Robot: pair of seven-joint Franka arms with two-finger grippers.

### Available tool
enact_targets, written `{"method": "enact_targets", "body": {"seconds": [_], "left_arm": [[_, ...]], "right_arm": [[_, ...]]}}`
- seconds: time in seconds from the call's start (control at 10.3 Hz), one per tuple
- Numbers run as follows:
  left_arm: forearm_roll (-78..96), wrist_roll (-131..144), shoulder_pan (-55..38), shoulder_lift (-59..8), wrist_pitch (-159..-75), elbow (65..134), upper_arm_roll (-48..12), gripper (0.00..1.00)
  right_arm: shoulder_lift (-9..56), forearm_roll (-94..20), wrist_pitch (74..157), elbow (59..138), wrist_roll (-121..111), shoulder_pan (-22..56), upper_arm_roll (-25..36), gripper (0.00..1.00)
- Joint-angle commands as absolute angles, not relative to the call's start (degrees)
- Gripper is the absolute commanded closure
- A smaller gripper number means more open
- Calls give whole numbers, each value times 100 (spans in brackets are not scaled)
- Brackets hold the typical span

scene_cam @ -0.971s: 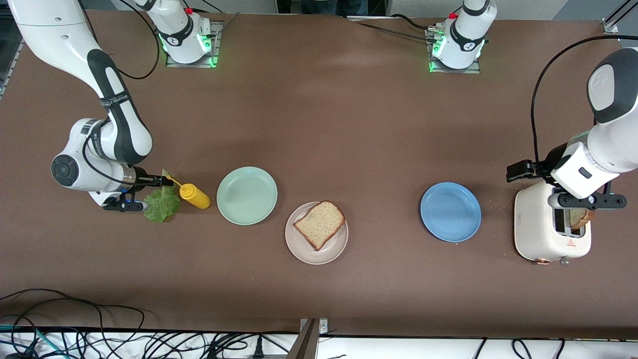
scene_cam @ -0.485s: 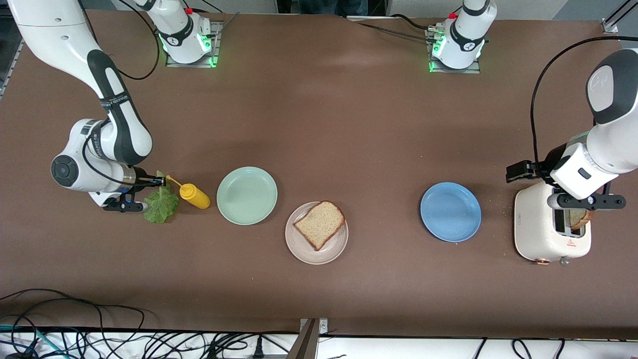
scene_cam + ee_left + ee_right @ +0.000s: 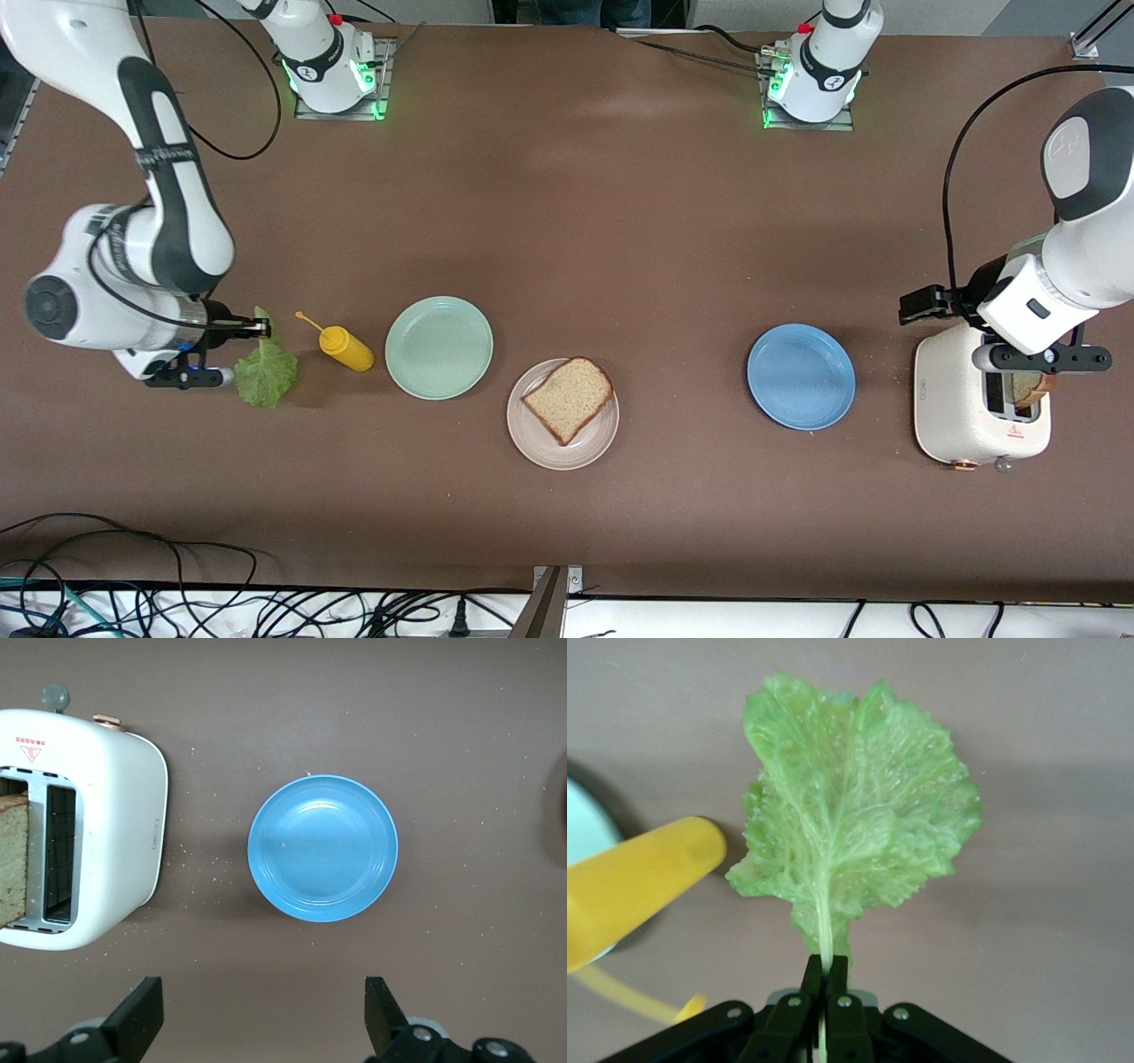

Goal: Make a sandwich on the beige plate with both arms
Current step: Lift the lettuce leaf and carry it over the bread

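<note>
So the right gripper (image 3: 825, 988) is pinching the lettuce leaf (image 3: 855, 819) by its stem, fingers clamped tight on it, with the leaf hanging out in front of them over the table right beside the yellow sauce bottle (image 3: 345, 347). Looks like the lettuce step is underway. One bread slice (image 3: 568, 399) is already lying on the beige plate (image 3: 540, 443), well off toward the middle from that gripper (the mint plate (image 3: 438, 346) is sitting in between). Next move is probably carrying the leaf over the bottle and mint plate without snagging. The left gripper (image 3: 266, 1014) is waiting with its fingers spread wide above the toaster (image 3: 961, 412), where the second slice (image 3: 1028, 387) is sticking up.
</note>
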State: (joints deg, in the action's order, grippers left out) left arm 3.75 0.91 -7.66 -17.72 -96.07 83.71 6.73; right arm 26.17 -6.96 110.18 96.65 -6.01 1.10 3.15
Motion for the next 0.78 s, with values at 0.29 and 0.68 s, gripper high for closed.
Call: {"method": "enact_targets", "body": {"seconds": [0.29,0.68], "left_arm": [[387,-9,-809,-1731,-9659,8376,685,0],[387,-9,-809,-1731,-9668,8376,677,0]], "right_arm": [[2637,-571,9275,7984,258,192,256,100],[2768,-633,9735,7840,2894,1535,202,100]]}}
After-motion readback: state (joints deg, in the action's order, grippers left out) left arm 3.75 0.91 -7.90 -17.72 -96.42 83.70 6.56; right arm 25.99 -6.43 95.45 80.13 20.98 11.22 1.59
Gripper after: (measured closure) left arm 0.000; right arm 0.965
